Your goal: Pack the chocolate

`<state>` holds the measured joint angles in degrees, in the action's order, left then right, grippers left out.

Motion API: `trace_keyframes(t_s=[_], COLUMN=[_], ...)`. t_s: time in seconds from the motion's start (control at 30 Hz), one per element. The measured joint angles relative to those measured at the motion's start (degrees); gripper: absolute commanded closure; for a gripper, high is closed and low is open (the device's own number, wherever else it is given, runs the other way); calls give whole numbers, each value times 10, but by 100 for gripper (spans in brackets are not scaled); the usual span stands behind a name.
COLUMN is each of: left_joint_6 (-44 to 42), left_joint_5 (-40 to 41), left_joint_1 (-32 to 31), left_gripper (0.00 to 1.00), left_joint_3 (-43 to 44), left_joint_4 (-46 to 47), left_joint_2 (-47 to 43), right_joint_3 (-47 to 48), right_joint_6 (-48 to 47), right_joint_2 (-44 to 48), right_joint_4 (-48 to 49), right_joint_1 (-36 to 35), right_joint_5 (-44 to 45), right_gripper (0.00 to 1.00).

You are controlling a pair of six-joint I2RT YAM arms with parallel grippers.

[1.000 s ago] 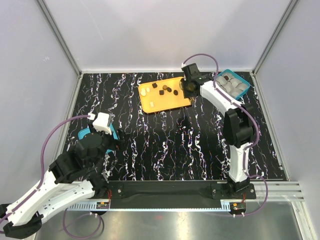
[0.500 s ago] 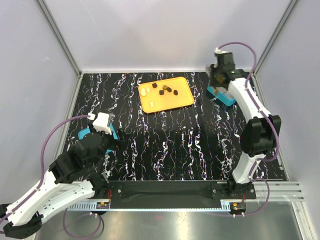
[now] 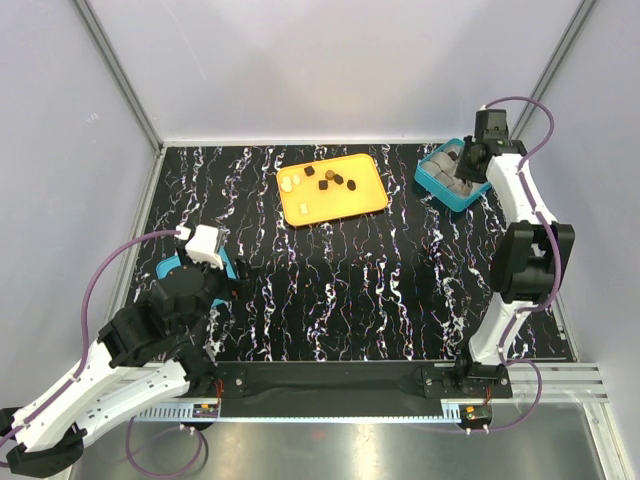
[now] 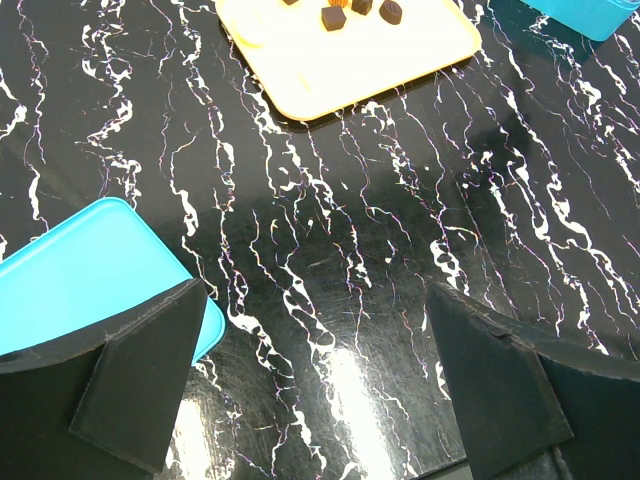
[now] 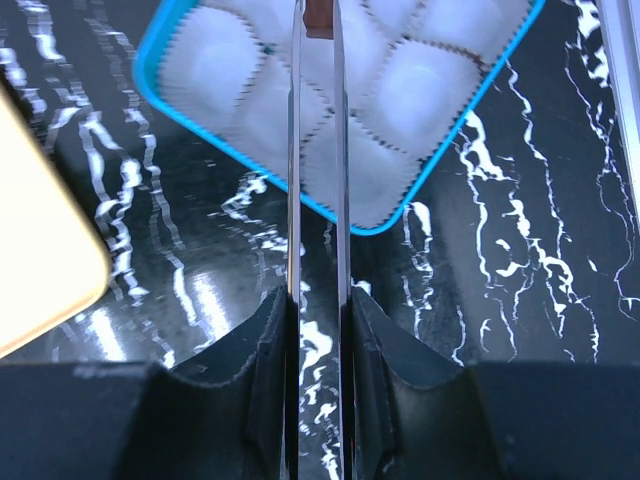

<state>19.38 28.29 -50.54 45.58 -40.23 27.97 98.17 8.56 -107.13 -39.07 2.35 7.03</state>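
Observation:
Several pieces of chocolate point(image 3: 338, 180), dark brown and cream, lie on the orange tray point(image 3: 350, 205). In the right wrist view my right gripper point(image 5: 318, 300) is shut on metal tweezers point(image 5: 297, 200). Their tips pinch one brown chocolate point(image 5: 318, 16) above the teal box point(image 5: 150, 75) with its pale paper cups point(image 5: 425, 85). The top view has that gripper point(image 3: 470, 165) over the box point(image 3: 440, 190) at the back right. My left gripper point(image 4: 315, 295) hangs open over bare table at the near left, with nothing between its fingers.
A flat teal lid point(image 4: 80, 270) lies under the left finger, also visible beside the left arm point(image 3: 232, 268). The tray's near edge point(image 4: 340, 95) and a corner of the box point(image 4: 590, 15) show in the left wrist view. Grey walls enclose the black marbled table.
My right arm has swung from the orange tray's right end over to the teal box, carrying the tweezers. The left arm has stayed still.

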Motion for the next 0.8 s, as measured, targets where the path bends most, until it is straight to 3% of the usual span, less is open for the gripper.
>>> trace_keyframes(t_s=[0.8], left_joint_6=[0], left_joint_5=[0], left_joint_1=[0], left_gripper=[1], left_joint_3=[0], left_joint_4=[0], left_joint_2=[7], right_joint_3=[70], right_joint_6=[-8], right_joint_2=[-107], right_joint_4=[-7], right_joint_1=[24], right_joint_5=[30], right_gripper=[72])
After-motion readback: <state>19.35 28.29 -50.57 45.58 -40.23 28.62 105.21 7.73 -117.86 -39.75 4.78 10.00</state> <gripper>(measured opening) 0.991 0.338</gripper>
